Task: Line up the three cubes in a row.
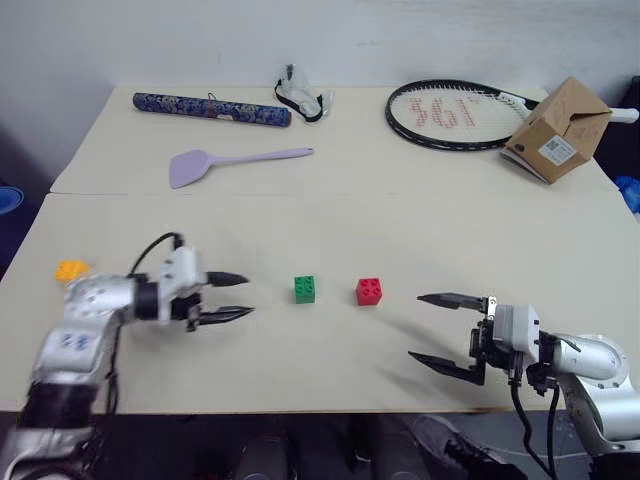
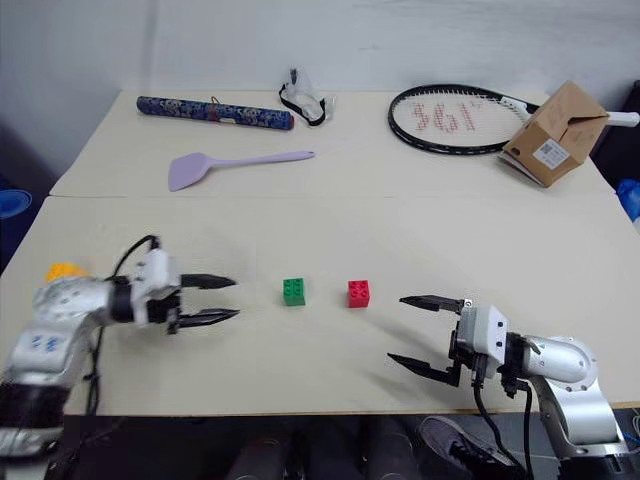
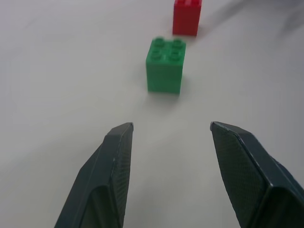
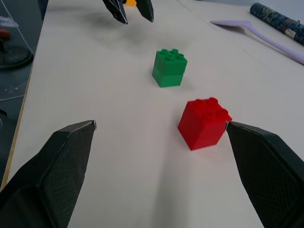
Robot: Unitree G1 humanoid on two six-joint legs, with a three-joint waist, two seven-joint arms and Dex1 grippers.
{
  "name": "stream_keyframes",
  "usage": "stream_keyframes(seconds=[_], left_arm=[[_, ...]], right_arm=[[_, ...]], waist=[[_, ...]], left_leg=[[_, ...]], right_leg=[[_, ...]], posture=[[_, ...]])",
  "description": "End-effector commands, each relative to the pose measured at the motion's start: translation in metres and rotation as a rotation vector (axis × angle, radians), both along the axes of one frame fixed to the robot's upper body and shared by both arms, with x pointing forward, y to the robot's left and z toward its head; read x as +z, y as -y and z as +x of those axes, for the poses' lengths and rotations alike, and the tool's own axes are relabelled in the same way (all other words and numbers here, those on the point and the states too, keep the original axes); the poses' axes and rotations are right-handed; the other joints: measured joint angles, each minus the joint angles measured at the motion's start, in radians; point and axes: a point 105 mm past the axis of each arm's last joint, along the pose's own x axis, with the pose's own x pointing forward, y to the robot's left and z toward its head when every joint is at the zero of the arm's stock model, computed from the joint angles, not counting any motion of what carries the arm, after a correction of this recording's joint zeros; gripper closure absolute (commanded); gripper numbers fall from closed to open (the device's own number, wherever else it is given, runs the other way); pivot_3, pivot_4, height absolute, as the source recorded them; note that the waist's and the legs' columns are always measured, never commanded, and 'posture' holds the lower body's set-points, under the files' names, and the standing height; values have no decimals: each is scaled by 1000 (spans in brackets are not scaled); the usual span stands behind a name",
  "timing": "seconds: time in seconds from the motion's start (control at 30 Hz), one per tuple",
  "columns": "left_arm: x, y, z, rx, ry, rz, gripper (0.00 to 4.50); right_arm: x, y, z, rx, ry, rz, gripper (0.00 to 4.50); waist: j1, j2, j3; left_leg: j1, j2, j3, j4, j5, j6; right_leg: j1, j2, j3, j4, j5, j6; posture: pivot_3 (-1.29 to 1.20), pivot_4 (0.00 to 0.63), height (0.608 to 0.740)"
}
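Observation:
A green cube (image 1: 305, 289) and a red cube (image 1: 369, 291) stand side by side near the middle of the table, a small gap between them. The yellow-orange cube (image 1: 71, 269) lies far off at the left edge, behind my left arm. My left gripper (image 1: 248, 296) is open and empty, level with the green cube (image 3: 165, 70) and a short way to its left, pointing at it. My right gripper (image 1: 415, 327) is wide open and empty, to the right of the red cube (image 4: 204, 122) and slightly nearer the front edge, pointing left.
At the back of the table (image 1: 330, 380) lie a blue patterned roll (image 1: 210, 108), a lilac spatula (image 1: 230, 162), a small strap bundle (image 1: 302, 97), a racket (image 1: 450, 115) and a brown cardboard box (image 1: 557, 130). A seam crosses the table's middle.

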Motion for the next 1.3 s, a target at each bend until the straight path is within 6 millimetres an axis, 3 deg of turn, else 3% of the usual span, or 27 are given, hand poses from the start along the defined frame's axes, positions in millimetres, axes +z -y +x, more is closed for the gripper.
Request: stream_keyframes(seconds=[0.03,0.13,0.23,0.27,0.43,0.53,0.73,0.93,1.07,1.2,1.3], left_arm=[[14,-41,-24,250,77,-86,1786],[6,-92,-52,548,96,-158,1260],[-8,-147,-89,894,135,-240,285],[-13,-158,-100,972,135,-265,34],[-22,-185,-131,1224,198,-369,34],[-15,-182,-115,1212,210,-465,34],[0,-183,-55,1176,199,-503,34],[-19,-182,-2,1169,70,-404,34],[-20,-184,21,1167,55,-373,34],[-19,-184,30,1154,61,-362,34],[-22,-185,30,1149,59,-348,650]], right_arm=[[11,-14,-3,54,27,64,0],[21,-27,-2,77,37,137,0],[38,-41,-3,95,24,243,0],[41,-45,-4,102,29,255,0],[51,-55,-1,91,89,281,0],[52,-55,2,80,105,280,0],[49,-55,7,72,112,265,0],[42,-57,9,57,102,252,0],[41,-56,9,37,111,245,0],[39,-55,8,20,110,245,0],[37,-53,7,-2,110,242,0]], waist=[[1,0,0],[5,-1,0],[5,-1,-1],[5,-2,-1],[8,-6,-3],[18,-10,-6],[26,-13,-8],[7,-13,-8],[-4,-14,-8],[-3,-14,-8],[-1,-14,-8]], left_leg=[[0,0,0,0,0,0],[1,0,-1,0,-1,0],[1,0,-1,0,-2,0],[1,0,-2,0,-2,0],[0,0,-1,0,-7,1],[0,0,-1,0,-9,-1],[1,0,-1,0,-8,0],[1,0,1,-1,-7,0],[0,0,3,-1,-7,0],[0,1,4,-1,-7,0],[0,1,4,-1,-7,0]], right_leg=[[0,0,0,-1,0,0],[1,-1,0,-1,0,0],[1,-2,0,-2,0,-1],[0,-2,0,-2,0,-1],[0,-2,0,-2,-1,-1],[0,-2,0,-2,-1,-1],[0,-2,-1,-2,-1,-1],[0,0,-1,1,-1,-1],[-1,0,-5,1,-1,-1],[-1,0,-8,1,-1,-1],[-1,0,-8,1,-1,-1]], posture=[[0,150,740],[0,150,740],[0,150,740],[0,150,740],[0,150,740],[0,150,740],[0,150,740],[0,150,740],[0,150,740],[0,150,740],[0,150,740]])
